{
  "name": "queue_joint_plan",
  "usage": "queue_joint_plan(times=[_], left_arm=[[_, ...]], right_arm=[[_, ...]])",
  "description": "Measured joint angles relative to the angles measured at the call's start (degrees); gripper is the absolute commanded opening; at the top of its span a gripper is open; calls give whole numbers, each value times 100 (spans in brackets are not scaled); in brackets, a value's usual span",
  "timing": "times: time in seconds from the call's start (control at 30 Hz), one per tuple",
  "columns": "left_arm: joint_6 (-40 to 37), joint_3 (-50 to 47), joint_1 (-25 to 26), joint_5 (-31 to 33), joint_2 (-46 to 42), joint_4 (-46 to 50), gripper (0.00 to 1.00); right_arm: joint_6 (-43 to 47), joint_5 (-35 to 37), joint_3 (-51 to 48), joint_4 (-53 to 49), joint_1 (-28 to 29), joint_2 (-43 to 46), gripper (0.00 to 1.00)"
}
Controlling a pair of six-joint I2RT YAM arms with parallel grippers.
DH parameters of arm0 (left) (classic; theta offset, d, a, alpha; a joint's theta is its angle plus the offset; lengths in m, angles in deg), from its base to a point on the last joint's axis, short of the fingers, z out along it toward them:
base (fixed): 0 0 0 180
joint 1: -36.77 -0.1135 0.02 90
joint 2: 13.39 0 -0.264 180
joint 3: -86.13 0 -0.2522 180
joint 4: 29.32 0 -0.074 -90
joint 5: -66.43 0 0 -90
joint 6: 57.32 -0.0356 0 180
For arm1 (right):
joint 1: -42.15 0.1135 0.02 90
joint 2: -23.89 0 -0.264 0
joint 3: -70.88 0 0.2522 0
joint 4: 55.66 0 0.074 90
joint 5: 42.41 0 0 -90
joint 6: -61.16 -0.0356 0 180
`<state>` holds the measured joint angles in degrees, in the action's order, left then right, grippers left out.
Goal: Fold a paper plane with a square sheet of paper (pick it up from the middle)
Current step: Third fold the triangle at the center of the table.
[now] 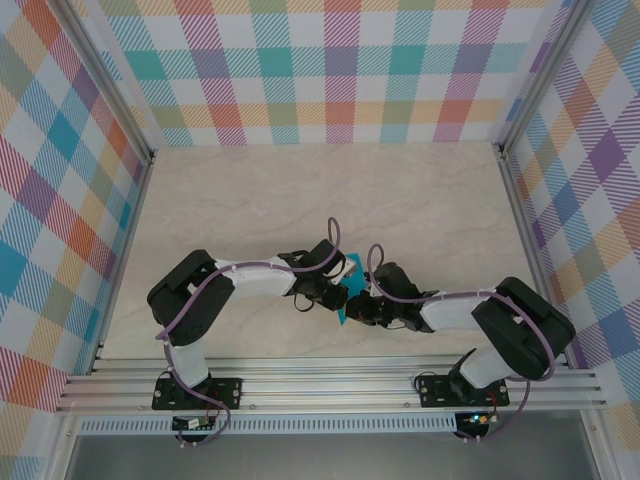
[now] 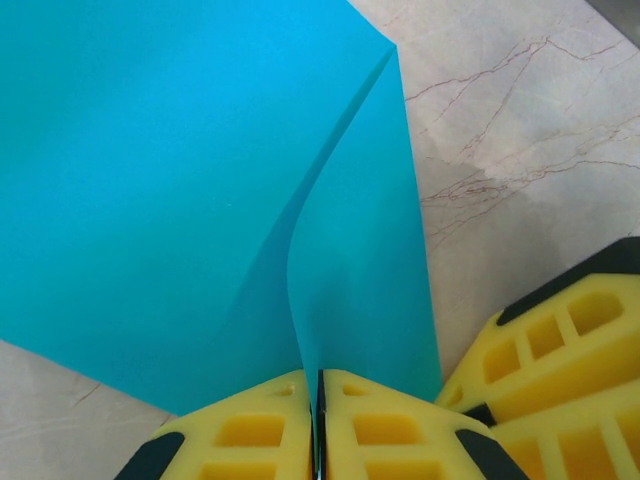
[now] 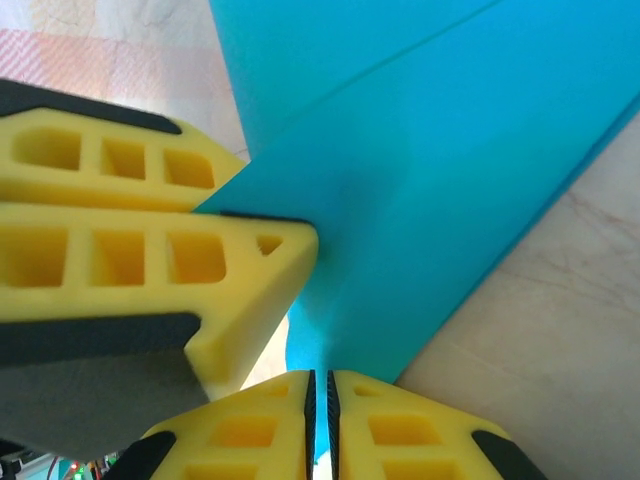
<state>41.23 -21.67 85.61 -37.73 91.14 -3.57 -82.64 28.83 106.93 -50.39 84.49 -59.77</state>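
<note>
Left pincer [image 2: 318,378] clamps the teal sheet of paper [image 2: 150,200] (creased, partly folded); right pincer is slightly open around it.

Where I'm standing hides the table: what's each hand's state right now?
Left hand: closed, pinching the square sheet of paper.
Right hand: slightly open around the same sheet.
</note>
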Motion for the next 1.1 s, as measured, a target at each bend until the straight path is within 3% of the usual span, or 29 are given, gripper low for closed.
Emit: queue_joint_plan(times=[1.1], left_arm=[[-2,87,-31,-83,74,39,10]], right_arm=[[-223,227,-4,160,424,-140,14]])
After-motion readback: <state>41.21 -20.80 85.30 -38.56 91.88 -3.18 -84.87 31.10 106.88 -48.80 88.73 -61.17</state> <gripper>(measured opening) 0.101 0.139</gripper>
